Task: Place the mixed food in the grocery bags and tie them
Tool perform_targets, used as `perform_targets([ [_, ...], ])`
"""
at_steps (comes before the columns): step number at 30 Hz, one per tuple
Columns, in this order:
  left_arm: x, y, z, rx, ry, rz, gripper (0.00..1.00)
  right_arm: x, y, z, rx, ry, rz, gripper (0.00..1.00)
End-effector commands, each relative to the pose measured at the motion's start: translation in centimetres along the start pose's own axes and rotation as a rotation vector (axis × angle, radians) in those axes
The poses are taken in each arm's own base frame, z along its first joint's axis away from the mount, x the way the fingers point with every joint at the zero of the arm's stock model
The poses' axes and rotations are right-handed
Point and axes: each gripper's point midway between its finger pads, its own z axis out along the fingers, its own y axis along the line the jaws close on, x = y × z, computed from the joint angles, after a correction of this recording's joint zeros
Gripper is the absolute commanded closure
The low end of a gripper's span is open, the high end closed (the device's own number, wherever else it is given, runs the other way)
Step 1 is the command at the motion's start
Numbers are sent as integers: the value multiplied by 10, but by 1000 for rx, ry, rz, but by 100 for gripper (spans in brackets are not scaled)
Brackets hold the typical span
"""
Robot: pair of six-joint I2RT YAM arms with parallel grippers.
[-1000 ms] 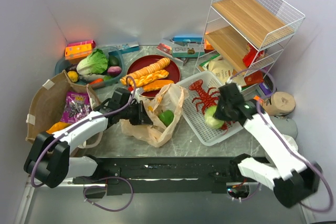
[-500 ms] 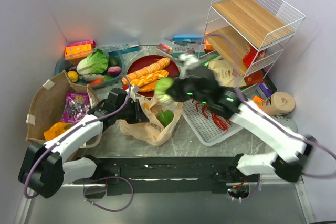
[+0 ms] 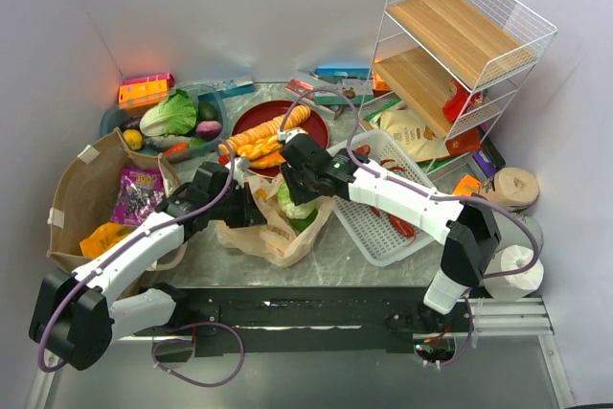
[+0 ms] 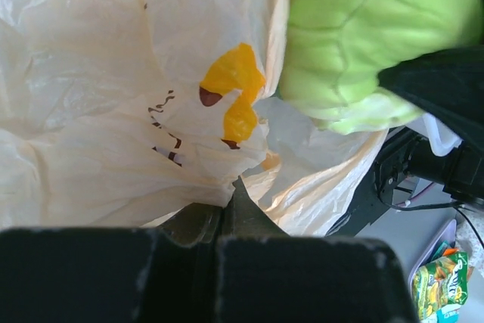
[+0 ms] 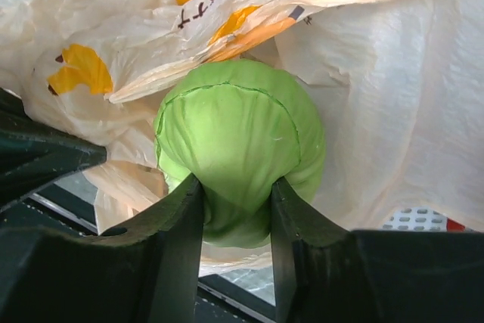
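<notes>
The right end effector [image 5: 236, 187] gripped the round cabbage [image 5: 238, 138] between its fingers, already inside the mouth of the tan plastic bag [image 4: 91, 111], its drop straight down, while the left end effector [image 4: 227, 213] stayed-free, clamped shut on the bag's rim beside it.

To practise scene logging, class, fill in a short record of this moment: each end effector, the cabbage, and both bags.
left end effector: shut, pinching an edge of the plastic bag
right end effector: one finger on each side of the cabbage, gripping it
cabbage position: at the plastic bag's mouth, with bag film on several sides
paper bag: far left, open, with a purple snack packet and an orange packet inside
bags tied: neither yet
</notes>
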Motion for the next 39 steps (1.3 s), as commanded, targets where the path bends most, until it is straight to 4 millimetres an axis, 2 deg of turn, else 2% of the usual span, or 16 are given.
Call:
perform_targets([
  [1,-18,-18,-11,43,-49,43,99,-30,20,1,-50,-76,22,100],
  [2,-17,-19,-12,47,-47,43,99,-39,26,0,-68,-95,25,100],
  [6,-17,-23,-15,62,-45,49,99,-48,44,7,-127,-105,14,100],
  [12,-14,-22,-19,60,-42,58,99,-49,63,17,-217,-110,23,100],
  [18,-17,-33,-25,97,-50,75,99,-14,52,73,-109,38,28,100],
  [21,-22,-32,-29,79,-72,83,99,-6,42,69,-60,62,31,98],
  [22,-22,-30,-31,69,-76,82,99,-4,43,68,-76,48,33,86],
  [24,-25,-26,-32,45,-92,83,99,-13,49,50,-141,4,29,72],
  [25,-26,-26,-33,41,-95,85,99,-14,50,46,-153,-8,29,56],
  [26,-27,-26,-33,38,-97,86,97,-17,50,40,-160,-17,27,49],
  [27,-30,-25,-34,28,-105,96,84,-21,50,30,-174,-30,22,46],
  [29,-35,-27,-38,21,-119,112,73,-23,51,20,-187,-36,11,33],
  [30,-39,-27,-40,11,-132,136,54,-29,49,8,-195,-60,8,26],
  [33,-54,-34,-53,-3,-176,197,24,-33,50,-18,-256,-100,8,10],
  [35,-68,-42,-64,-10,-218,234,17,-39,45,-36,-278,-139,17,9],
  [39,-97,-51,-87,-61,-303,320,3,-47,26,-57,-289,-191,40,4],
])
